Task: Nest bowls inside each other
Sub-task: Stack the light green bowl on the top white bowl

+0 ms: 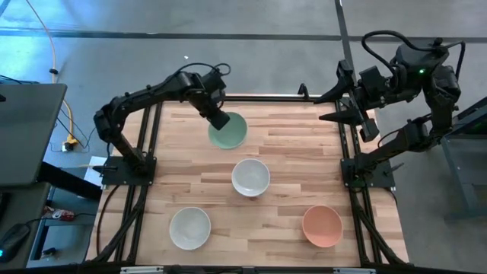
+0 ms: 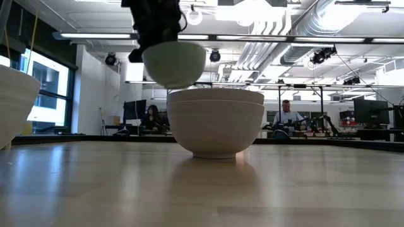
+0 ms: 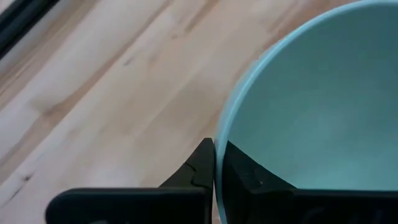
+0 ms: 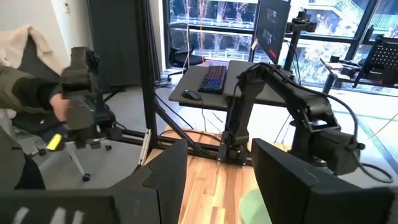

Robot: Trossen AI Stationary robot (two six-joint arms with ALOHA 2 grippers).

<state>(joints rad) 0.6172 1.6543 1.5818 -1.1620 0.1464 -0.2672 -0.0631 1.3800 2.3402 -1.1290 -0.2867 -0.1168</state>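
My left gripper (image 1: 219,119) is shut on the pale green bowl (image 1: 230,132) over the far middle of the table. In the low view the green bowl (image 2: 173,63) hangs clear of the wood, just above and left of a white bowl stack (image 2: 214,123). That stack (image 1: 250,176) stands at mid-table and shows two rims, one bowl inside the other. Another white bowl (image 1: 189,227) stands near-left and the salmon-orange bowl (image 1: 322,225) near-right, each on its base. My right gripper (image 1: 319,106) waits open beyond the table's far right corner. My left gripper pinches the green bowl's rim (image 3: 219,146) on the side toward the table's left. One finger (image 3: 249,177) is inside the bowl and the other finger (image 3: 198,169) outside its wall. The fingers come from above, slanting down. The bowl is lifted clear and roughly upright.
Bare wood lies between the bowls and along the near edge. The near-left white bowl (image 2: 9,101) looms at the low view's left edge. Black frame rails (image 1: 346,144) run along the table's sides. People sit at desks in the room beyond.
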